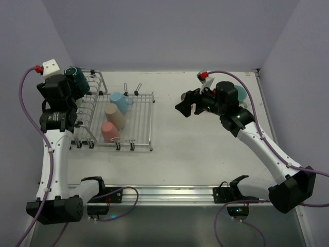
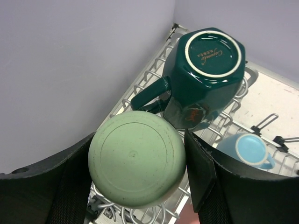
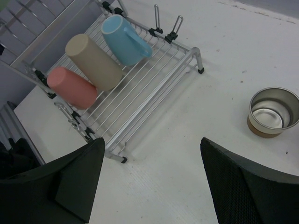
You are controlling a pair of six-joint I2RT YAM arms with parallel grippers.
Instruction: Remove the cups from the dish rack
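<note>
Left pincer (image 2: 138, 164) straddles inverted pale green cup (image 2: 135, 156), dish rack (image 1: 139, 121) 10 o'clock, for lifting; grip unconfirmed. Right pincer (image 3: 152, 144) wide, empty.

We record: white tabletop (image 1: 205, 154), faintly speckled, beneath the right pincer (image 1: 184, 107); pale lavender walls (image 1: 169, 31) beyond and flanking it; even, diffuse lighting.

The top camera is looking down over the whole table (image 1: 195, 149), the left wrist camera is hanging close above the dish rack (image 2: 148, 74), the right wrist one is facing it from farther, all showing the light blue cup (image 1: 121, 101).
</note>
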